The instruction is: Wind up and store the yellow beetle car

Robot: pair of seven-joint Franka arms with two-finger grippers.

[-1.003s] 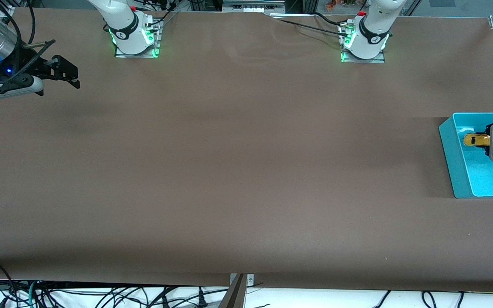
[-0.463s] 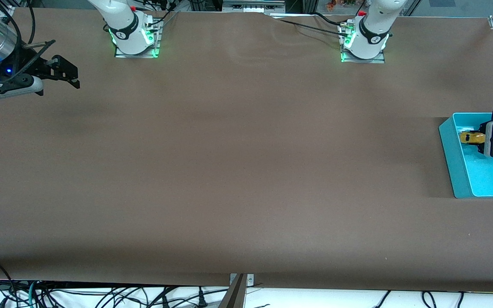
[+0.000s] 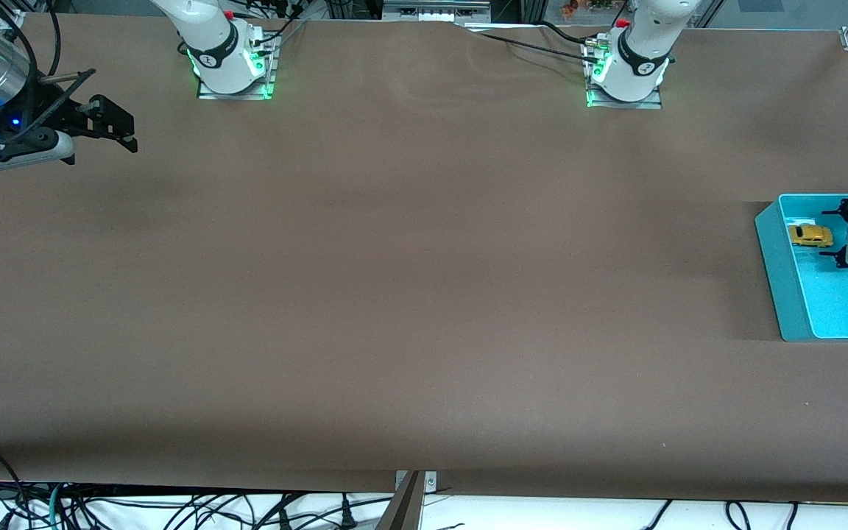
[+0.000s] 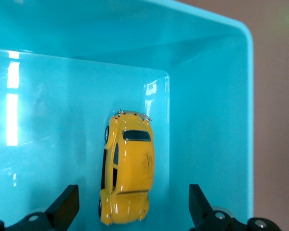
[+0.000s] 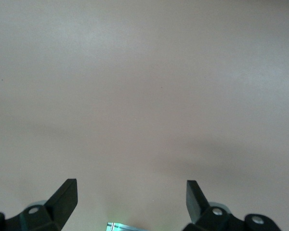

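Observation:
The yellow beetle car (image 3: 810, 235) lies on the floor of the turquoise bin (image 3: 777, 272), in the bin's corner farthest from the front camera, close to the wall on the right arm's side. In the left wrist view the car (image 4: 127, 166) lies free between the spread fingers, touching neither. My left gripper (image 3: 834, 234) is open over the bin, just above the car. My right gripper (image 3: 116, 125) is open and empty, held in the air over the table's edge at the right arm's end, and waits.
The turquoise bin stands at the left arm's end of the brown table (image 3: 409, 280). Its walls (image 4: 209, 110) rise close around the car. The two arm bases (image 3: 232, 62) (image 3: 626, 70) stand along the table's edge farthest from the front camera.
My left gripper carried the car deeper into the bin, opened and let it go. The car now lies free on the bin floor. The right arm has not moved.

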